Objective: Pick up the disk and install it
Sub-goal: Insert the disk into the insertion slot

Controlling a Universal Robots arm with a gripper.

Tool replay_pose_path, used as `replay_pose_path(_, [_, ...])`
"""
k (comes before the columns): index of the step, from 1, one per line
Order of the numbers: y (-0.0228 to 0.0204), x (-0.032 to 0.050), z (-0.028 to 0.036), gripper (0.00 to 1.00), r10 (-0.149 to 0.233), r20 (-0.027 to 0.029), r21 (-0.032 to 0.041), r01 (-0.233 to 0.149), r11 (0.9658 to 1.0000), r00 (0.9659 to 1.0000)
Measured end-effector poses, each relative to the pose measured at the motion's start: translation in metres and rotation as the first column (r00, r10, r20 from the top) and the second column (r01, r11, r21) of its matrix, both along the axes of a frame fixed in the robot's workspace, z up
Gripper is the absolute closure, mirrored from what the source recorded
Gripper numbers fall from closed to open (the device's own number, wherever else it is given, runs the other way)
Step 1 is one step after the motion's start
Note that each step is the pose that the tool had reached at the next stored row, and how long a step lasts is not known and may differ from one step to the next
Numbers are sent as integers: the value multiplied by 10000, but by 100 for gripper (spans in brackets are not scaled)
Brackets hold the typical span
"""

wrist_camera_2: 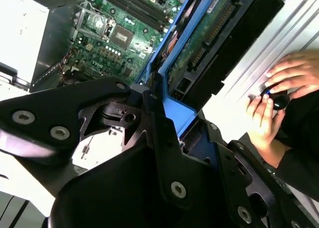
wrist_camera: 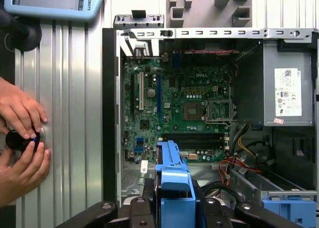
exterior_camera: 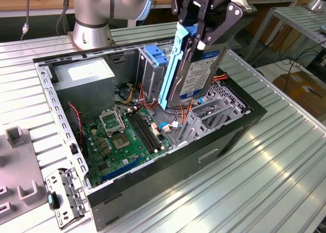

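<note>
Tool: the tool (exterior_camera: 199,38) was clamped on the top end of the disk (exterior_camera: 197,73), its black fingers closed on the blue carrier frame.
Disk: it hung on edge, slightly tilted, over the open computer case (exterior_camera: 168,179), just beside the metal cage (exterior_camera: 152,65) with its light-blue latch. Whether its lower end touched anything could not be told.
Case interior: the green motherboard (exterior_camera: 127,141) lay on the case floor, and a grey power supply (exterior_camera: 84,73) sat at the end nearest the arm's base (exterior_camera: 94,24).
Table: the ribbed aluminium table (exterior_camera: 285,156) carried the case. A loose metal bracket (exterior_camera: 66,197) and grey plastic fixtures (exterior_camera: 18,141) lay at the exterior view's left.
Person: in the first wrist view, two hands (wrist_camera: 20,113) rested on the table beside the case, around a small black knob (wrist_camera: 19,141), near a blue-framed tablet (wrist_camera: 55,1).
Room: a second aluminium table (exterior_camera: 300,19) stood at the exterior view's right, with a cardboard box (exterior_camera: 305,90) and cables on the floor below it.
</note>
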State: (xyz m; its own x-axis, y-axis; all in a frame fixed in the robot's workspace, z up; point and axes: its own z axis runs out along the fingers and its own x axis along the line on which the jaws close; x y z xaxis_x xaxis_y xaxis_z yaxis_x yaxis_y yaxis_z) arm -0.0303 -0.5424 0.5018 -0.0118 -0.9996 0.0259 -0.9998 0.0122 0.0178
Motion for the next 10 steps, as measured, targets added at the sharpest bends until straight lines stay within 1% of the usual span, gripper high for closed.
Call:
replay_pose_path(2, [-7,92,0,63,-2,-1,-1,2,10000,10000])
replay_pose_path(3, [-16,198,-3,63,0,0,1,0,10000,10000])
replay_pose_path(5, [-23,273,-4,63,-1,-1,-1,1,10000,10000])
replay_pose_path(6, [-30,324,-6,63,-1,-1,0,1,10000,10000])
replay_pose_path(9, [-74,430,-32,63,-2,-1,0,2,10000,10000])
replay_pose_path(10, [-82,465,-48,63,-1,0,3,1,10000,10000])
